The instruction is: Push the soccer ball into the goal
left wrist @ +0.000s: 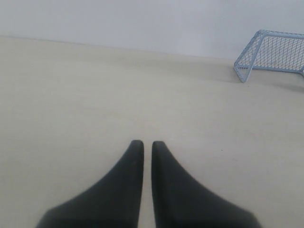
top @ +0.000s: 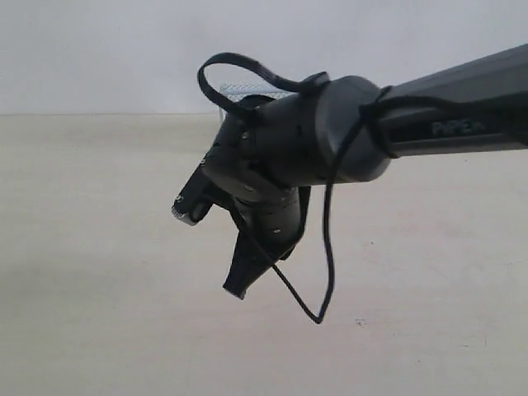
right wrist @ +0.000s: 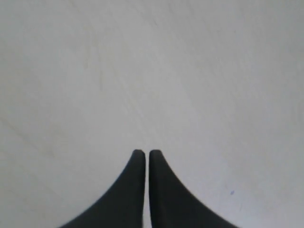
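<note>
We could not find the soccer ball in any view. It may have lain behind the right arm (top: 445, 107), which blocked the centre and upper right of the exterior view. The goal (left wrist: 270, 52) stood on the pale surface (left wrist: 95, 95), well apart from the left claw (left wrist: 147, 142). The left claw and the right claw (right wrist: 144, 152) were both clenched to a thin slit, grasping nothing. We judged that a ball sized for this goal would be light and free-rolling, so no grasp was called for. A gentle push with the clenched fingertips, low on the side facing away from the goal mouth, should suffice. The arm casing bore lettering (top: 454, 128) that appeared to read "PiPER"; no other writing was legible.
</note>
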Controlling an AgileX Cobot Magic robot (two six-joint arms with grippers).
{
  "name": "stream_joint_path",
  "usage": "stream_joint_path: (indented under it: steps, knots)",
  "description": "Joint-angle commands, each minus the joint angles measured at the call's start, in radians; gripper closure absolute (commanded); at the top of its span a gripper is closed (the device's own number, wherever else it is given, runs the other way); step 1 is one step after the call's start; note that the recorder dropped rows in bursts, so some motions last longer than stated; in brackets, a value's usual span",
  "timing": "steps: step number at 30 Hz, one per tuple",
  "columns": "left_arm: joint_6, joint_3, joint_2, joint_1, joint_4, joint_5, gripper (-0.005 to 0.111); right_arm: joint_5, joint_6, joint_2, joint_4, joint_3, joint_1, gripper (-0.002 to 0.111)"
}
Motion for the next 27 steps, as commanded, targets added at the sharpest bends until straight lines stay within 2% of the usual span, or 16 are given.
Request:
stream_joint_path:
  steps: [1,5,12,22,27]
  knots:
    - [-0.008,-0.004,-0.002,0.002,-0.005,-0.004,0.100,-0.027,0.159,-0.159,-0.066,0.147,-0.003,0.108]
    - [-0.008,-0.004,-0.002,0.002,-0.005,-0.004,0.100,-0.053,0.313,-0.307,-0.119,0.291,-0.003,0.108]
    - [-0.008,-0.004,-0.002,0.002,-0.005,-0.004,0.100,-0.220,0.561,-0.597,-0.123,0.544,-0.003,0.108]
    - [-0.008,-0.004,-0.002,0.002,-0.005,-0.004,0.100,-0.340,0.738,-0.986,-0.117,0.828,-0.003,0.108]
    - [-0.008,-0.004,-0.002,0.002,-0.005,-0.004,0.100,-0.351,0.767,-1.158,-0.117,0.900,-0.003,0.108]
